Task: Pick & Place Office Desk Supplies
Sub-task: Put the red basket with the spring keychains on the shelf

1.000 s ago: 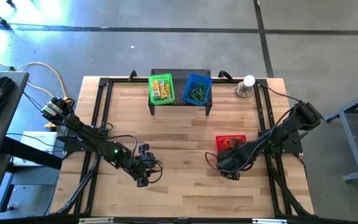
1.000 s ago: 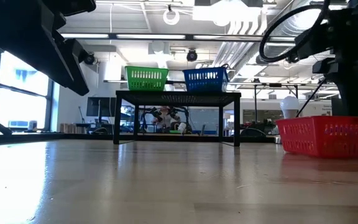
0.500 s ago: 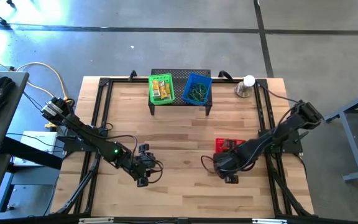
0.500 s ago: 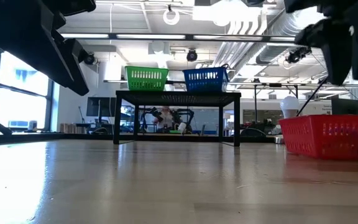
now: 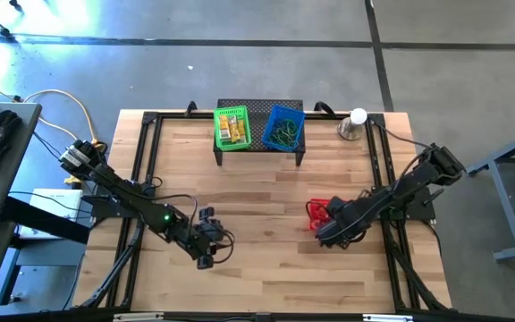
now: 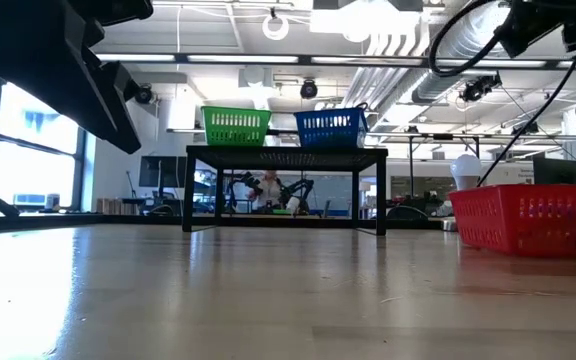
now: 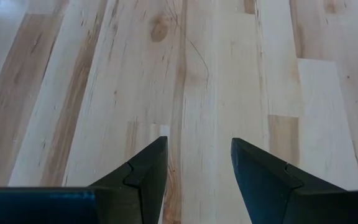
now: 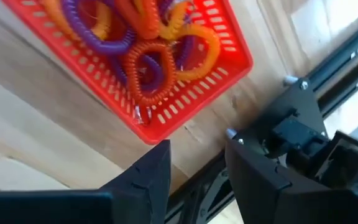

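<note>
Judging by their springy turns, the coiled loops (image 8: 148,71) in the red basket (image 8: 185,106) look light, soft, tangle-prone. Best hooked through one loop's ring. Right gripper (image 8: 194,171) and left gripper (image 7: 194,165) jaws stand apart, empty.

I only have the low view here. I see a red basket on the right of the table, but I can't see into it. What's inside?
Observer: Coiled loops in orange, purple and yellow fill the red basket, per the right wrist view.
Operator: Where's the right gripper?
Observer: The high view shows the right gripper above the basket's near side, empty, its fingers apart.
Operator: And the left one?
Observer: The left gripper hangs open over bare wood near the table's front, holding nothing.
Operator: What's in the two baskets on the black stand?
Observer: From above, the green basket holds yellow packets and the blue basket holds green loops.
</note>
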Action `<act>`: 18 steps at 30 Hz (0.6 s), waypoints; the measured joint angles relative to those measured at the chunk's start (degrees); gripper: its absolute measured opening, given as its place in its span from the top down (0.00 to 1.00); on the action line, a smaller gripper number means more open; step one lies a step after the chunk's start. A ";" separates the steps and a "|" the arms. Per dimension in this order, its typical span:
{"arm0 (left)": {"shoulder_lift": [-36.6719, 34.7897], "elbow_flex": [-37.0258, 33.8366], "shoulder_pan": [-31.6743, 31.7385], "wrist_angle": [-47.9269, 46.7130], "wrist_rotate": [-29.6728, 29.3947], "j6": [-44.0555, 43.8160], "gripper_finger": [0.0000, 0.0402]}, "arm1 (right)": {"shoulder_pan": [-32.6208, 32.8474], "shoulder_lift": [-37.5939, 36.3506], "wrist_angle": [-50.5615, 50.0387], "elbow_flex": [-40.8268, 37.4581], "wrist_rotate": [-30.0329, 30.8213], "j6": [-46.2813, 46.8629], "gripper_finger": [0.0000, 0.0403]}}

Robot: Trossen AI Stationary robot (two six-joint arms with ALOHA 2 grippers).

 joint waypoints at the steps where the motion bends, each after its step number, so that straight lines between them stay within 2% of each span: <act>1: 0.00 0.00 0.00 0.00 0.00 -0.35 0.58 | -0.02 0.00 -0.01 -0.34 -0.11 0.64 0.65; 9: 0.00 0.00 -0.32 -0.02 0.11 -1.12 0.58 | -0.42 0.00 0.12 -5.30 -1.68 10.25 0.65; 15: 0.00 0.00 -0.39 -0.01 0.21 -1.12 0.58 | -2.28 -2.87 1.99 -9.64 -0.99 8.72 0.65; 18: 0.00 0.00 -0.37 -0.02 0.20 -1.12 0.58 | -2.93 -5.66 2.02 -10.63 -0.76 11.18 0.65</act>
